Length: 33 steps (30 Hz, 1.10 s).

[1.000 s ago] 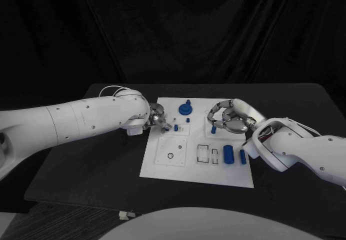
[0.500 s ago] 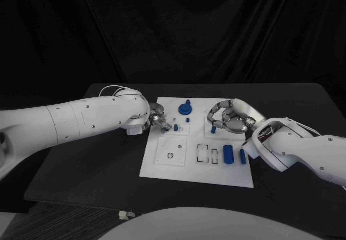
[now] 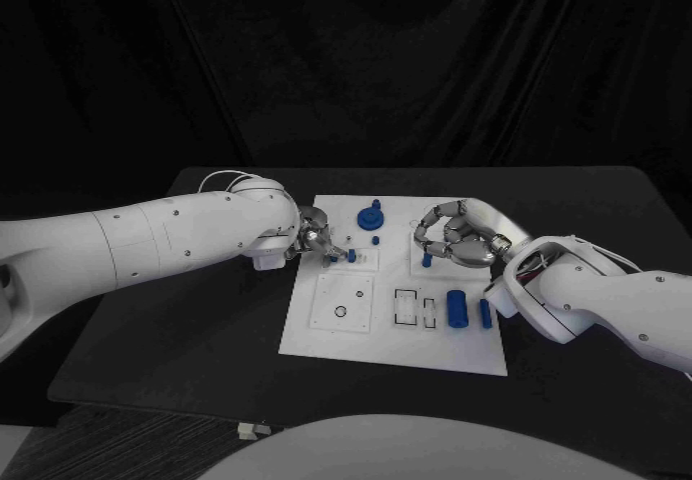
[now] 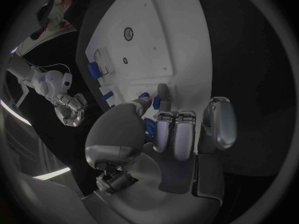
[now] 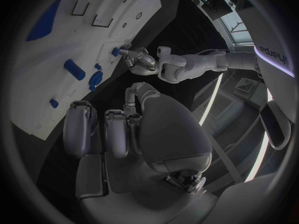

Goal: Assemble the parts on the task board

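The white task board (image 3: 329, 335) lies mid-table. My left hand (image 3: 320, 240) is at its upper left, and thumb and a finger pinch a small blue peg (image 3: 351, 256) that stands on the board. The left wrist view shows that peg (image 4: 156, 103) between the fingertips. My right hand (image 3: 459, 238) hovers over the board's upper right, fingers curled in with nothing seen in them. Another blue peg (image 3: 427, 260) stands just below it. A blue knob (image 3: 372, 215) is at the board's far edge. Two long blue pieces (image 3: 456, 308) lie at the right.
The board's near left has a round hole (image 3: 340, 311) and rectangular slots (image 3: 407, 307) beside it. Bare black table (image 3: 188, 330) surrounds the board on every side. The right wrist view shows my left hand (image 5: 142, 60) across the board (image 5: 56, 59).
The left hand's fingertips have shifted slightly toward the small blue peg. The right hand and the other parts stay where they were.
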### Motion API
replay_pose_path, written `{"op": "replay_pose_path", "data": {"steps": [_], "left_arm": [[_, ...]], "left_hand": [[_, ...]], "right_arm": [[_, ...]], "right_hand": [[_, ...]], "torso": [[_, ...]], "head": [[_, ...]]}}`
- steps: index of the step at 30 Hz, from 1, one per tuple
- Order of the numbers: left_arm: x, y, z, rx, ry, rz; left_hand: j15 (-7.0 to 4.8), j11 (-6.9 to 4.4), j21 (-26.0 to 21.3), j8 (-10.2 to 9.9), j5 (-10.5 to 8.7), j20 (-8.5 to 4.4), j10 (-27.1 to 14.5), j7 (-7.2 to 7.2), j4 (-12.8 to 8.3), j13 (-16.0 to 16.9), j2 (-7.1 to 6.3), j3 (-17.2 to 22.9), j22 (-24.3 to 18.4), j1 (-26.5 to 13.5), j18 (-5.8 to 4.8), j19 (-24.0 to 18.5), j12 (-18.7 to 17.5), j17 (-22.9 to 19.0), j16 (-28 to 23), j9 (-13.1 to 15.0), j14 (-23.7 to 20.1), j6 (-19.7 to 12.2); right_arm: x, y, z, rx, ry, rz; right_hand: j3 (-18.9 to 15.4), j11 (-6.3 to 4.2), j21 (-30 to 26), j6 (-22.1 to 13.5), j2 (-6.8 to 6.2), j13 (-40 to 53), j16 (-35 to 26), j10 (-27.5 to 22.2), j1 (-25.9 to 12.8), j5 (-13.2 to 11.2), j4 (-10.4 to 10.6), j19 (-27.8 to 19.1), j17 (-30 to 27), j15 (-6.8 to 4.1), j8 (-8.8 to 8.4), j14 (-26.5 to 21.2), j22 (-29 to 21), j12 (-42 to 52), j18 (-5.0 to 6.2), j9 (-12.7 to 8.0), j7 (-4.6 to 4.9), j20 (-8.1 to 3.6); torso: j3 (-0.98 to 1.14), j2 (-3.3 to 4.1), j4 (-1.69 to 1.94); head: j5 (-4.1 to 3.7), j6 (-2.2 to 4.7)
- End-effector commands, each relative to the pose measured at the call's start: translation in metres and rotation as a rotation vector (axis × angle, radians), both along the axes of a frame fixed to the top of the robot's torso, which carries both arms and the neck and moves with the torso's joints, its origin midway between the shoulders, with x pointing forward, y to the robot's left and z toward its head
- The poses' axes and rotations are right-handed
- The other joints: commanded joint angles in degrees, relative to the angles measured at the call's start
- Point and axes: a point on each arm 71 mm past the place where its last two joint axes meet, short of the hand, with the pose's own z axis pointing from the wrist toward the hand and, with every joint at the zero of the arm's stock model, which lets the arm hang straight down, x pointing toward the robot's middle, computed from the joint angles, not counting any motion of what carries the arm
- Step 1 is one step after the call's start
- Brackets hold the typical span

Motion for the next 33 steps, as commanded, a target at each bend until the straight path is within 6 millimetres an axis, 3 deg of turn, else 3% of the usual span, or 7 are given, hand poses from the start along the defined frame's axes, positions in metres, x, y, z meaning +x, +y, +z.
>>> {"op": "replay_pose_path", "data": {"steps": [1,10,17,30,33], "left_arm": [[-0.0048,-0.0012,-0.0069,0.023,0.042,-0.018],[-0.0047,0.0005,-0.0068,0.027,0.04,-0.009],[-0.0044,0.0019,-0.0066,0.027,0.034,-0.001],[-0.0038,0.004,-0.0059,0.023,0.022,0.012],[-0.0035,0.0048,-0.0057,0.021,0.018,0.015]], "left_hand": [[0.04,0.19,-0.89,-4.24,-0.94,0.29,5.81,0.54,0.8,14.82,-0.17,-2.54,10.7,-1.41,2.54,-0.02,1.16,15.35,0.8,-1.73,5.95,-2.44],[0.15,0.29,-0.89,-4.2,-2.8,0.41,5.85,0.61,0.8,14.85,0.19,-4.3,10.71,-2.46,2.54,0.03,1.2,15.35,0.8,-1.7,5.95,-2.51],[0.14,0.27,-0.76,-4.03,-2.79,0.42,5.88,0.57,0.81,14.88,0.33,-4.54,10.75,-2.62,2.52,0.12,1.24,15.35,0.8,-1.56,5.95,-2.35],[-0.25,-0.22,-0.53,-1.28,0.62,0.13,5.88,-0.05,0.73,14.88,1.31,-6.18,10.81,-2.23,2.49,0.42,1.24,15.35,0.8,2.12,5.95,-2.08],[-0.36,-0.36,-0.52,-0.44,2.25,0.01,5.88,-0.19,0.72,14.88,1.61,-6.45,10.82,-1.81,2.48,0.46,1.24,15.35,0.8,3.61,5.95,-2.49]], "right_arm": [[-0.0007,-0.0001,-0.0023,-0.007,0.015,-0.006],[-0.0014,-0.0006,-0.0043,-0.009,0.021,-0.007],[-0.0017,-0.0005,-0.0054,-0.01,0.025,-0.005],[-0.0019,-0.0002,-0.006,-0.012,0.029,-0.003],[-0.002,-0.0001,-0.0061,-0.012,0.03,-0.002]], "right_hand": [[2.69,0.12,-0.24,-0.19,-0.01,14.45,-0.36,5.77,-1.39,1.82,0.0,0.53,5.26,-0.22,1.48,3.98,11.89,-0.69,0.67,-0.54,0.03,-0.36],[2.69,0.12,-0.24,-0.19,-0.01,14.45,-0.36,5.77,-1.39,1.82,0.0,0.53,5.26,-0.22,1.48,3.98,11.89,-0.69,0.67,-0.54,0.03,-0.36],[2.69,0.12,-0.24,-0.19,-0.01,14.45,-0.36,5.77,-1.39,1.82,0.0,0.53,5.26,-0.22,1.48,3.98,11.89,-0.69,0.67,-0.54,0.03,-0.36],[2.74,0.12,-0.31,-0.21,-0.01,14.45,-0.41,5.77,-1.42,1.82,-0.03,0.5,5.15,-0.21,1.51,3.96,11.87,-0.69,0.69,-0.56,0.04,-0.35],[2.74,0.12,-0.31,-0.21,-0.01,14.45,-0.41,5.77,-1.42,1.82,-0.03,0.5,5.15,-0.21,1.51,3.96,11.87,-0.69,0.69,-0.56,0.04,-0.35]], "torso": [[0.0,-0.01,0.01],[0.0,0.02,0.0],[0.0,0.0,0.0],[0.0,0.0,0.0],[0.01,0.0,0.03]], "head": [[0.03,-0.01],[0.05,-0.01],[-0.01,-0.01],[-0.03,-0.01],[-0.1,-0.01]]}}
